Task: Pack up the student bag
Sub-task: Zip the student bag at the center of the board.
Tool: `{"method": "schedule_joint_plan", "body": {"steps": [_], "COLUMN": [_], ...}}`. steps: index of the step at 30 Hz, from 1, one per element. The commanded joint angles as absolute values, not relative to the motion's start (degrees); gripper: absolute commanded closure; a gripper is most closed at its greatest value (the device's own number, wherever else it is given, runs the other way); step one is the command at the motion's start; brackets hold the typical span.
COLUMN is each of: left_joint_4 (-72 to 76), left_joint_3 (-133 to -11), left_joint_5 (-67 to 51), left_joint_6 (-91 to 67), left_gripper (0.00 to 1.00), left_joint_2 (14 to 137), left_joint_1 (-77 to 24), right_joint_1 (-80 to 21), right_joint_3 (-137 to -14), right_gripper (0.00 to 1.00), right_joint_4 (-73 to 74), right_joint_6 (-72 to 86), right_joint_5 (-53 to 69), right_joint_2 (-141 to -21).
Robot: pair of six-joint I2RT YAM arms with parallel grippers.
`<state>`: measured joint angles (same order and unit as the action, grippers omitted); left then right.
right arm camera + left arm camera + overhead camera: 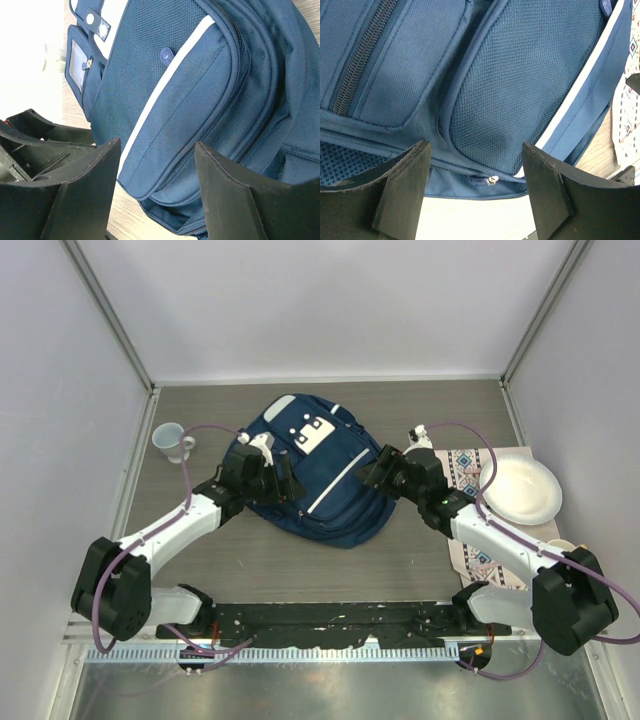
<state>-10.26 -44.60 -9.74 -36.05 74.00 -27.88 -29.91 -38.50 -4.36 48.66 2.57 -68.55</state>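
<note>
The student bag (330, 490), navy blue with thin white stripes and a white patch, lies flat in the middle of the table. My left gripper (288, 482) is at its left side, low over the fabric. In the left wrist view its jaws (475, 195) stand open around a mesh pocket (520, 85) and a small zipper pull (491, 180), gripping nothing. My right gripper (366, 472) is at the bag's right edge. In the right wrist view it (157, 195) is open too, and the bag's front pocket (190, 120) lies between the fingers, untouched.
A white cup (172, 441) stands at the back left. On the right lies a patterned cloth (463, 472) with a white plate (520, 490) on it. A small pale object (562, 544) sits by the right arm. Grey walls close in the table.
</note>
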Motion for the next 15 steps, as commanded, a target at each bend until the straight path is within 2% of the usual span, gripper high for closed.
{"method": "schedule_joint_plan", "body": {"steps": [1,5,8,12,13,15], "left_joint_4": [-5.37,-2.90,-2.64,-0.89,-0.44,-0.26], "left_joint_3": [-44.65,-45.44,-46.84,-47.37,-47.37,-47.55], "left_joint_5": [-11.16,-12.56,-12.83,-13.71,-13.97,-15.20], "left_joint_6": [-36.83,-37.70,-37.79,-38.67,-39.28,-39.72], "left_gripper": [0.24,0.28,0.37,0.57,0.66,0.75], "left_joint_2": [75.06,77.34,79.01,80.15,80.33,81.03], "left_joint_1": [-26.90,-26.54,-26.46,-26.46,-26.46,-26.46], "right_joint_1": [-30.23,-30.32,-30.41,-31.02,-31.20,-32.25], "right_joint_3": [-40.96,-41.13,-41.13,-42.27,-42.97,-43.59], "right_gripper": [0.34,0.35,0.35,0.35,0.35,0.35], "right_joint_4": [-5.10,-5.01,-5.01,-2.21,-1.50,1.30], "right_joint_6": [47.02,46.32,45.18,41.76,40.09,38.68], "right_joint_5": [3.25,3.60,4.13,4.48,4.31,3.26], "right_joint_2": [-67.06,-66.45,-65.83,-65.13,-64.95,-64.51]}}
